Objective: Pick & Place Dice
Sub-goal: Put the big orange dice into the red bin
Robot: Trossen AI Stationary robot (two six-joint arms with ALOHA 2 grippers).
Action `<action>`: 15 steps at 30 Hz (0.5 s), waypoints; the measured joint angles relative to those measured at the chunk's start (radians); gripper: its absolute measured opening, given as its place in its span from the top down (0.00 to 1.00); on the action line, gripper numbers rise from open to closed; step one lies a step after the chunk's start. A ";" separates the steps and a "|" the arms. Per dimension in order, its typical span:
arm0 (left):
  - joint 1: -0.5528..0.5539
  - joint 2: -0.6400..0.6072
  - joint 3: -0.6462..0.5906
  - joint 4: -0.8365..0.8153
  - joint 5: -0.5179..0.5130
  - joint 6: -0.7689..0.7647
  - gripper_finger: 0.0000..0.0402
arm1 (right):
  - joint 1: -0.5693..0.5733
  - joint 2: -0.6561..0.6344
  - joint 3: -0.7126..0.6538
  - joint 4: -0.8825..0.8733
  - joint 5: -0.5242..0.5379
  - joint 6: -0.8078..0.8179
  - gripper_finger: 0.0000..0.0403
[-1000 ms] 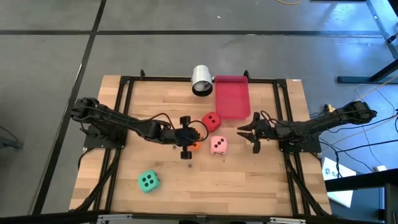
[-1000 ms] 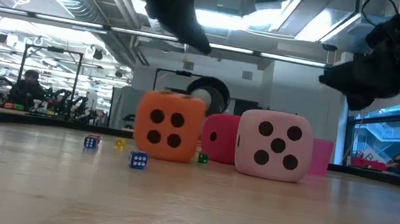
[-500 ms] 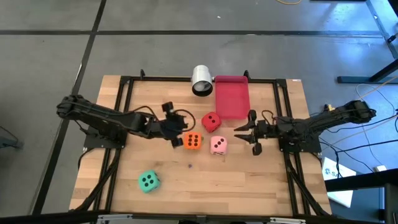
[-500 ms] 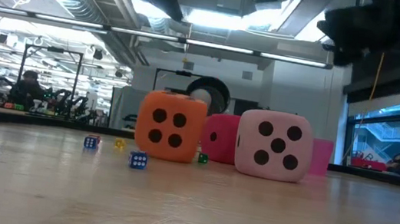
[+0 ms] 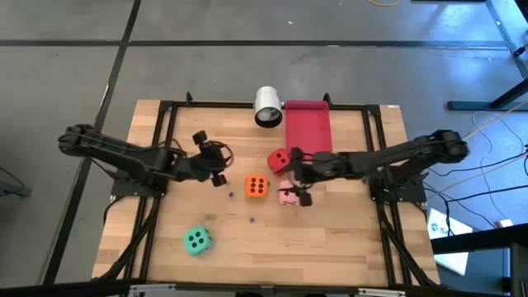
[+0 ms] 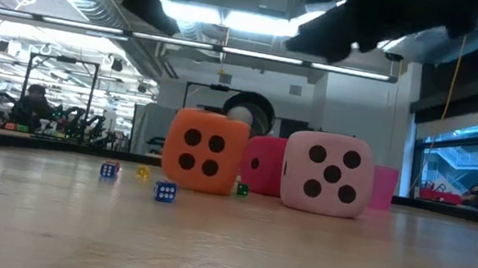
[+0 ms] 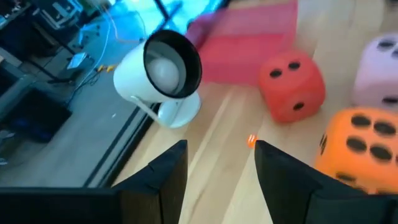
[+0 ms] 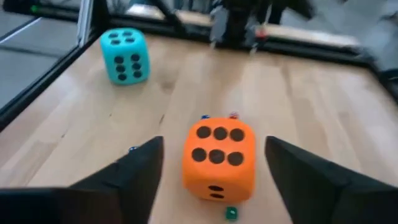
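Three dice sit close together at mid-table, each on its bottom face: orange (image 5: pixel 256 186), red (image 5: pixel 279 158) and pink (image 5: pixel 288 196). A green die (image 5: pixel 196 240) rests alone near the front left. My left gripper (image 5: pixel 216 158) is open, left of the orange die, touching nothing. My right gripper (image 5: pixel 294 177) hovers open above the red and pink dice. In its wrist view the orange die (image 8: pixel 217 158) lies ahead between its spread fingers.
A white cup (image 5: pixel 267 107) sits tilted on a small stand at the far edge, beside a flat red tray (image 5: pixel 308 128). Some tiny dice (image 6: pixel 166 192) are scattered on the wood near the orange die. The black frame rails (image 5: pixel 165 148) run along both sides.
My left gripper has drawn back from the orange die toward the table's left edge; the die stays on the table. My right gripper has swung toward the table's left, from the right side to above the red and pink dice, with its fingers spread wider.
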 joint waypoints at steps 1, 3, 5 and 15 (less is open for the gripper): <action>-0.003 -0.033 -0.044 0.052 0.005 0.003 0.56 | 0.000 0.034 0.034 -0.016 -0.015 0.000 0.25; -0.007 -0.098 -0.133 0.157 0.014 0.014 0.55 | 0.000 0.091 0.102 -0.058 -0.036 -0.010 0.18; -0.011 -0.160 -0.213 0.258 0.038 0.021 0.55 | 0.004 0.143 0.172 -0.102 -0.038 -0.034 0.12; -0.012 -0.266 -0.481 0.522 0.188 -0.054 0.55 | 0.080 0.364 0.367 -0.200 0.075 -0.055 0.04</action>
